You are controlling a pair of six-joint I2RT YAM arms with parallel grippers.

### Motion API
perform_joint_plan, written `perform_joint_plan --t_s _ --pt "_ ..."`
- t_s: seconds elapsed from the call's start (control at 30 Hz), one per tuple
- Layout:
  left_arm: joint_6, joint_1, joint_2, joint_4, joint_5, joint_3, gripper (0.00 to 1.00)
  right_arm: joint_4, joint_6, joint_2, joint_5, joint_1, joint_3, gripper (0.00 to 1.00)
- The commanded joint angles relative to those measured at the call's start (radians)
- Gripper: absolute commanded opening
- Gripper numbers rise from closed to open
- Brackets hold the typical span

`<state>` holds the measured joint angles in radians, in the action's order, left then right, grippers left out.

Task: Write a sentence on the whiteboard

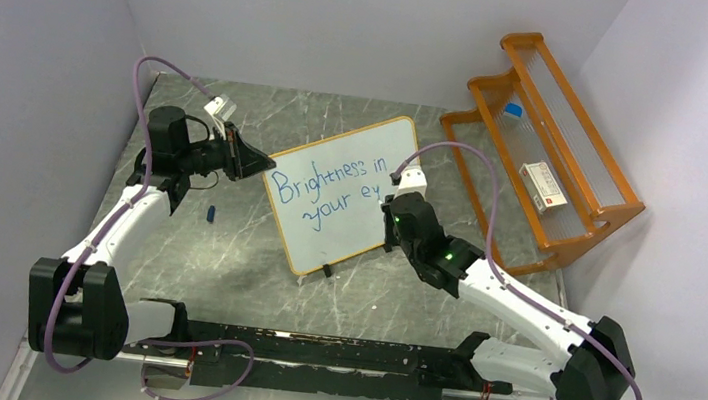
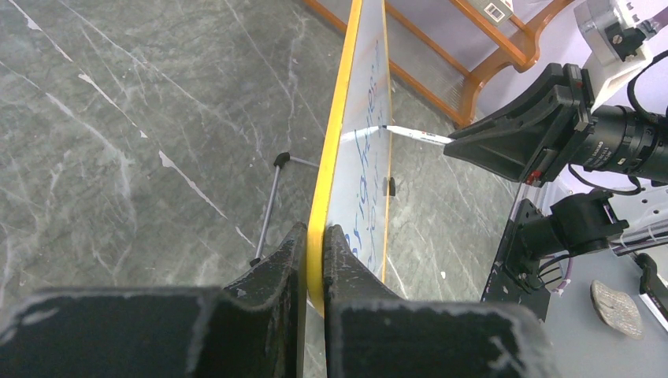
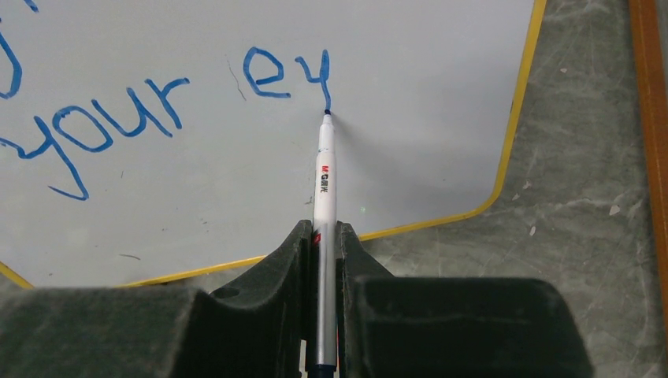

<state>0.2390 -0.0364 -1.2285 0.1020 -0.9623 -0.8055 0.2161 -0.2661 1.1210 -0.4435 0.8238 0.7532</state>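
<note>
Overhead: whiteboard (image 1: pixel 341 194) propped upright mid-worktop (image 1: pixel 223 256), blue sentence (image 1: pixel 326 185) reading "Brightness in your ey"; orange rack (image 1: pixel 547 152) at far right corner. Left wrist view: left jaws clamped on whiteboard's yellow side edge. Right wrist view: right jaws clamped on white marker (image 3: pixel 324 181), tip touching whiteboard at tail of "y", toward its lower right corner.

Whiteboard (image 1: pixel 343 247) on the table (image 1: pixel 221 270), between two grippers.
The left gripper (image 1: pixel 269 163) clamps its left edge. On its right, the right gripper (image 3: pixel 323 230) holds a marker (image 3: pixel 324 177), tip touching the sentence (image 1: pixel 326 187). A rack (image 1: pixel 569 220) stands behind, right.
</note>
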Motion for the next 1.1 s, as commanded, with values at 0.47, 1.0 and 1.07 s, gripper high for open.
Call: perform_joint_plan --t_s 0.47,1.0,1.07 --pt "-0.073 -0.023 -0.043 -0.142 0.085 0.037 0.05 0.032 -0.011 -0.003 0.101 0.01 0.016 0.0" --pt "-0.075 -0.023 -0.043 -0.147 0.088 0.034 0.05 0.005 0.011 -0.041 0.025 0.004 0.055 0.0" --pt "-0.074 -0.024 -0.041 -0.147 0.089 0.034 0.05 0.004 0.012 -0.04 0.01 -0.005 0.055 0.0"
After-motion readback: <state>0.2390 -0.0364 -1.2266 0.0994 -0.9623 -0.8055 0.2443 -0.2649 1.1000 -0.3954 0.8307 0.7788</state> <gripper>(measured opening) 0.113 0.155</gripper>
